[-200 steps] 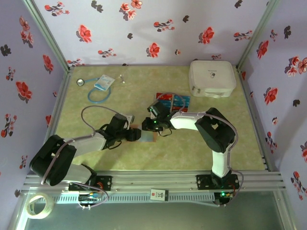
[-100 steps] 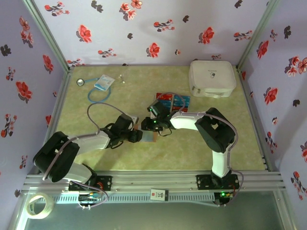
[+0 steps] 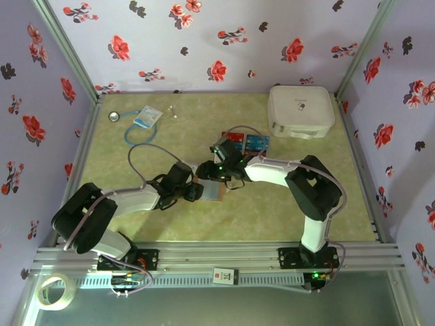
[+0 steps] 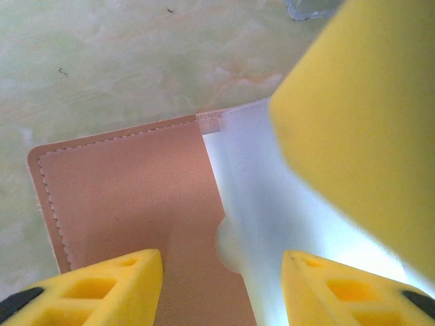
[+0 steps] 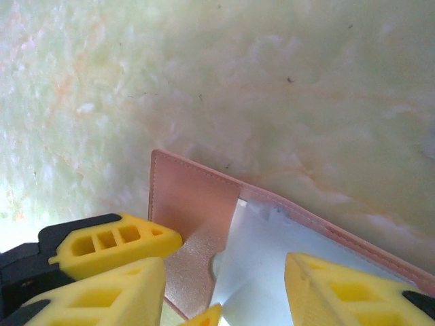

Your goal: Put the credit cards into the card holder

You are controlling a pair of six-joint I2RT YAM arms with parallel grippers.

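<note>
from above: left gripper (image 3: 195, 192) and right gripper (image 3: 211, 178) low over the green table (image 3: 285, 204), tips close together at the tan card holder (image 3: 216, 195); spread of the jaws impossible to tell from up here. credit cards (image 3: 246, 142), red and blue, in neat rows beyond the right jaws, apart from the holder; white print on them too small to read. well off to the far right of both jaws, a white case (image 3: 300, 111) with a faint mark, unreadable. far to the left of the left jaws, a blue-white packet (image 3: 146, 117) on a blue stethoscope.

left wrist: left gripper (image 4: 221, 285) about half open, nothing pinched. card holder (image 4: 129, 197) opened out flat on the table, just ahead of the yellow fingers (image 4: 102, 285) and running down between them. stitched tan leaf toward the left finger, clear pocket (image 4: 272, 224) with a rounded notch toward the right one. no writing legible.

right wrist: right gripper (image 5: 228, 299) also about half open, gripping nothing. corner of the card holder (image 5: 194, 204) and its clear pocket (image 5: 272, 251) between and just ahead of the fingers; contact unclear.
</note>
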